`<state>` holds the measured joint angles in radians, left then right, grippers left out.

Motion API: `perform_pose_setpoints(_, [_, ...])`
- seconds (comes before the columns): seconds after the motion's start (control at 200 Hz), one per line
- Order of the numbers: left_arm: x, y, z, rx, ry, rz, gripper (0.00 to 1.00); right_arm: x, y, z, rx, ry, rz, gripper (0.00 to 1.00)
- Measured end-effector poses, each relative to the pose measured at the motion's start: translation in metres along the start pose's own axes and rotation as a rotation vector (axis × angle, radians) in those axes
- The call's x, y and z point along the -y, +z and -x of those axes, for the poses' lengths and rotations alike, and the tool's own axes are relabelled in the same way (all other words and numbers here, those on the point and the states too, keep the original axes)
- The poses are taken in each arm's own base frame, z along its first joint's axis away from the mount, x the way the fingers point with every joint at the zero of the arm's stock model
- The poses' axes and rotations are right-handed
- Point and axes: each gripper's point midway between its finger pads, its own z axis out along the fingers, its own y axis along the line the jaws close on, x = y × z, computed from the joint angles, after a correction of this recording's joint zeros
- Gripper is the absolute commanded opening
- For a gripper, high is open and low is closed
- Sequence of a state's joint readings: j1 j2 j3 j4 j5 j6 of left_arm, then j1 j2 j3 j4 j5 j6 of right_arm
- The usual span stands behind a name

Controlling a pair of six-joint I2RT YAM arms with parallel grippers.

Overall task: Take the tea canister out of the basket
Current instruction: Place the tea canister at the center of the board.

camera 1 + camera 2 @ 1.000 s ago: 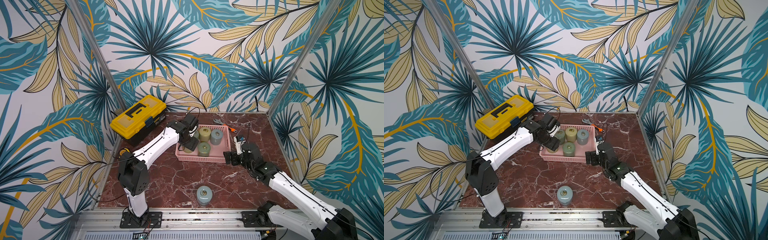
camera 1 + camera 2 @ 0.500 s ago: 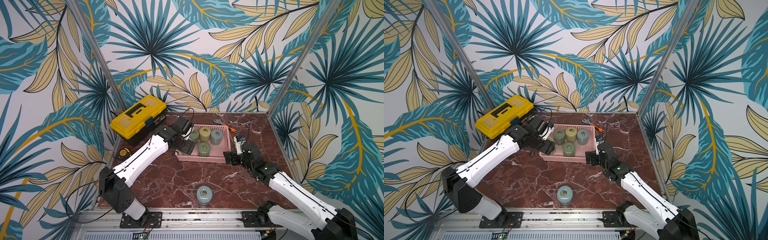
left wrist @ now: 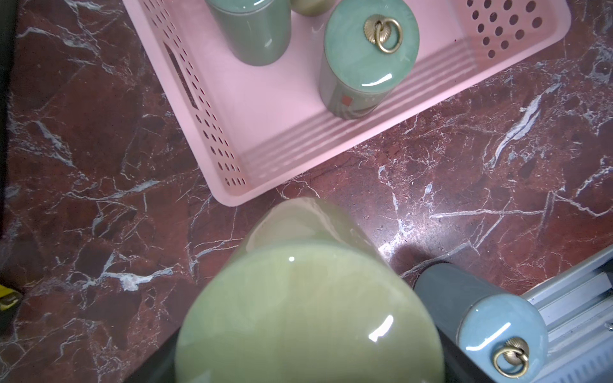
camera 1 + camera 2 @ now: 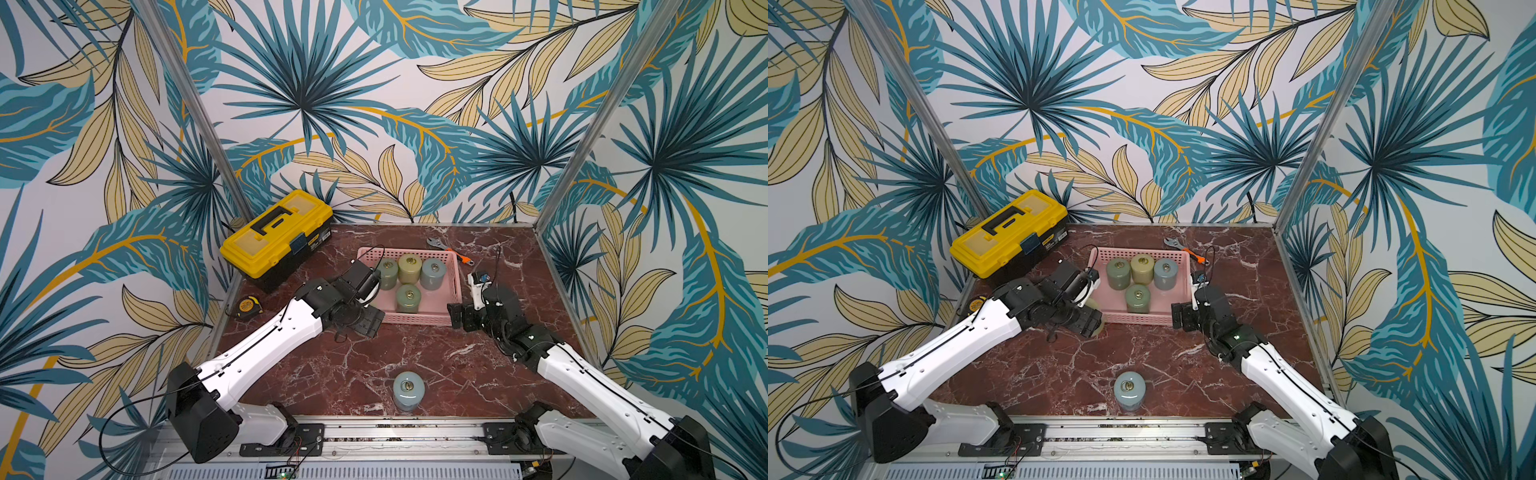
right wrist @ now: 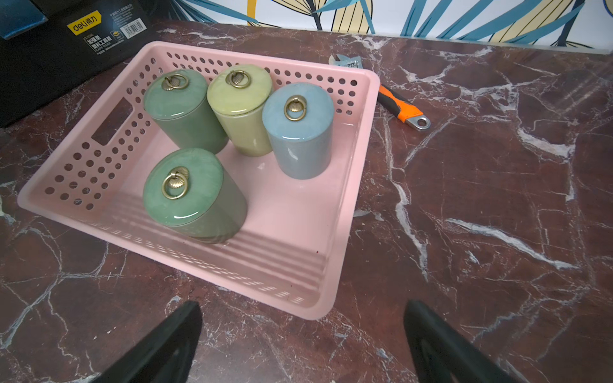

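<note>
My left gripper [image 4: 365, 321] is shut on a yellow-green tea canister [image 3: 308, 298] and holds it over the marble just outside the pink basket's [image 3: 212, 139] near left corner. Only a pale sliver of this canister [image 4: 1098, 321] shows under the gripper in a top view. Several more canisters stand in the basket [image 4: 455, 291] [image 5: 348, 199]: two green, one yellow-green [image 5: 240, 112] and one blue. My right gripper [image 5: 303, 318] [image 4: 459, 318] hovers open above the table at the basket's near right corner, with nothing between its fingers.
A blue canister [image 4: 408, 390] [image 3: 497, 331] stands on the table near the front rail. A yellow-and-black toolbox [image 4: 276, 232] sits at the back left, with a tape measure [image 4: 248, 306] in front of it. An orange-handled wrench [image 5: 398, 102] lies behind the basket.
My left arm has drawn back toward the front left, carrying the yellow-green canister out of the basket and past its left corner. The right arm has not moved.
</note>
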<state>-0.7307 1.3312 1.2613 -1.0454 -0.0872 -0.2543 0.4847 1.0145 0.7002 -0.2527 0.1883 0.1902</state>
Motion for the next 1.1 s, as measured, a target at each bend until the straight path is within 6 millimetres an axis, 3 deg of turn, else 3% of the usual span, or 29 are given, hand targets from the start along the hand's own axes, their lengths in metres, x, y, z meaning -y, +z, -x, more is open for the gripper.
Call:
perform_pose_setpoints(0.516, [0.038, -0.017, -0.044, 0.015, 0.028, -0.005, 0.51, 0.001, 0.0, 0.0, 0.001, 0.0, -0.006, 0.99])
perform_pose_setpoints(0.711, [0.048, -0.005, -0.073, -0.032, 0.03, 0.004, 0.51, 0.001, 0.0, 0.0, 0.001, 0.0, -0.006, 0.99])
perform_pose_setpoints(1.101, [0.055, 0.016, -0.111, -0.075, -0.006, 0.031, 0.5, 0.002, 0.0, 0.0, 0.001, 0.0, -0.01, 0.99])
